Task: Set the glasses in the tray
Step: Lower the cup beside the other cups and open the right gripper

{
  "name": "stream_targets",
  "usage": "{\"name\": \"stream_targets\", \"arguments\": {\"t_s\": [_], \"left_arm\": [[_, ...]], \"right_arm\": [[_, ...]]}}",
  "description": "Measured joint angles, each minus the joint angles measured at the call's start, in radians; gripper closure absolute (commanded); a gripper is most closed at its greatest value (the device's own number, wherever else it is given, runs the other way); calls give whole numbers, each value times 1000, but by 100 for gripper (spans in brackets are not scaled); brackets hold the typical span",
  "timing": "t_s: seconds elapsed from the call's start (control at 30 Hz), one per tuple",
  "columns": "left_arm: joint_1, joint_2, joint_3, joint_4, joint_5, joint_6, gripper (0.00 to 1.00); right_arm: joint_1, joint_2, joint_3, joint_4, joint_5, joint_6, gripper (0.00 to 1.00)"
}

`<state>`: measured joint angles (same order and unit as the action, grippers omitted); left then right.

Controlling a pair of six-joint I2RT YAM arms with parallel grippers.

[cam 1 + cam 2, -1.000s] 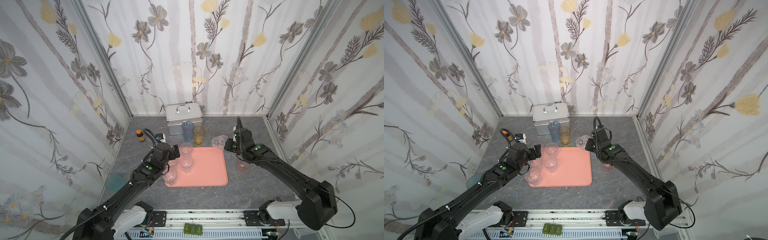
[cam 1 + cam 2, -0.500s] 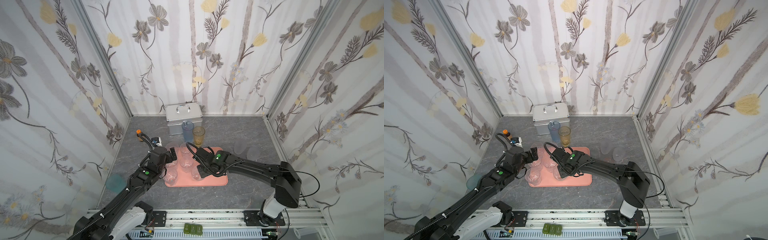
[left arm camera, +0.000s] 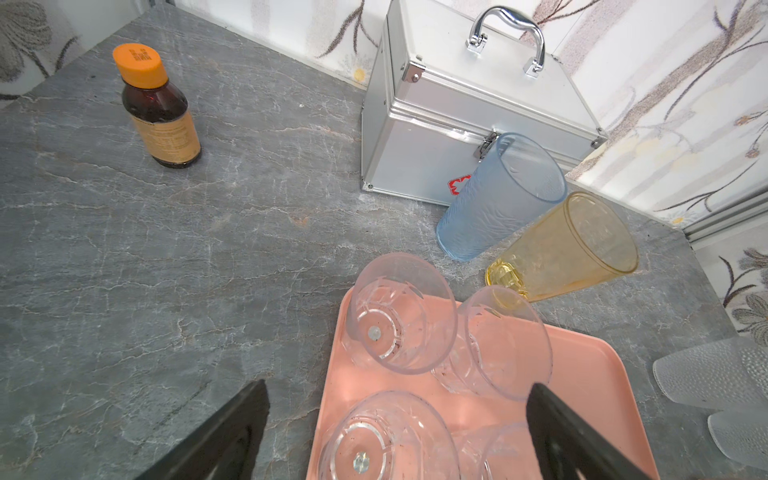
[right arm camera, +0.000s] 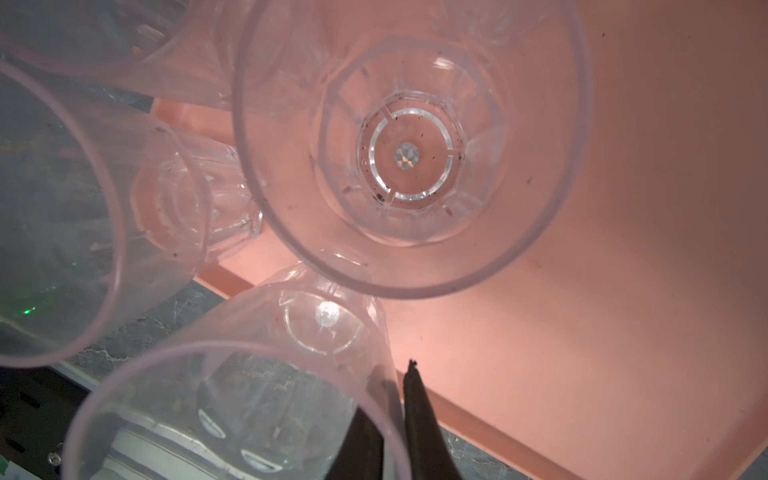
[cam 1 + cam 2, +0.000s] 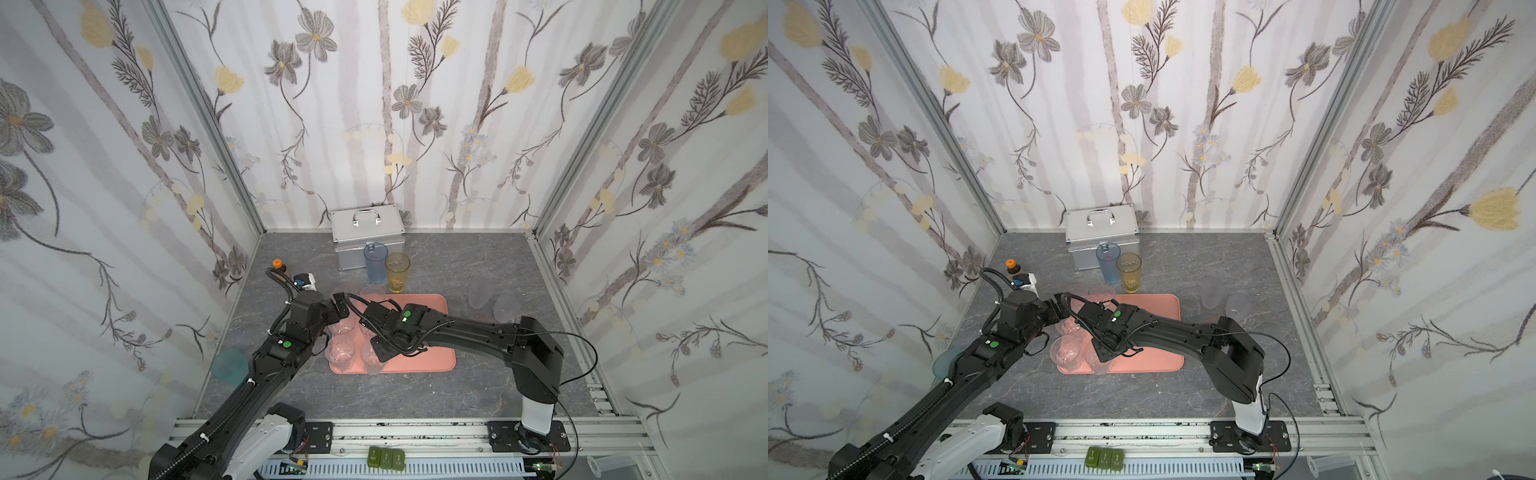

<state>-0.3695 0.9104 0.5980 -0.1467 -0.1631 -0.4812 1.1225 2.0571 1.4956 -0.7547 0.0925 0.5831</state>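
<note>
Right wrist view: right hand (image 4: 392,376) straddles clear glass (image 4: 249,395) wall at tray (image 4: 582,332) edge; grip unclear.

A robot test cell in a lab, not a lived-in room. Three flower-papered wall panels (image 5: 374,104) stand at 9, 12 and 3 o'clock, joined by bare aluminium corner posts (image 5: 202,104). They box in a grey stone-patterned surface (image 5: 415,395). At 6 o'clock an aluminium rail (image 5: 415,432) carries two black arms, left (image 5: 266,365) and right (image 5: 478,332), with loose cables and a green button block (image 5: 386,457).
</note>
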Motion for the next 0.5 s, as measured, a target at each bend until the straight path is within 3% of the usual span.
{"name": "stream_targets", "arguments": {"t_s": [0.23, 0.5], "left_arm": [[3, -39, -14, -1, -20, -1, 0], [3, -76, -30, -3, -63, -2, 0]], "right_arm": [[-20, -8, -31, 60, -89, 31, 79], [-21, -40, -60, 92, -39, 58, 89]]}}
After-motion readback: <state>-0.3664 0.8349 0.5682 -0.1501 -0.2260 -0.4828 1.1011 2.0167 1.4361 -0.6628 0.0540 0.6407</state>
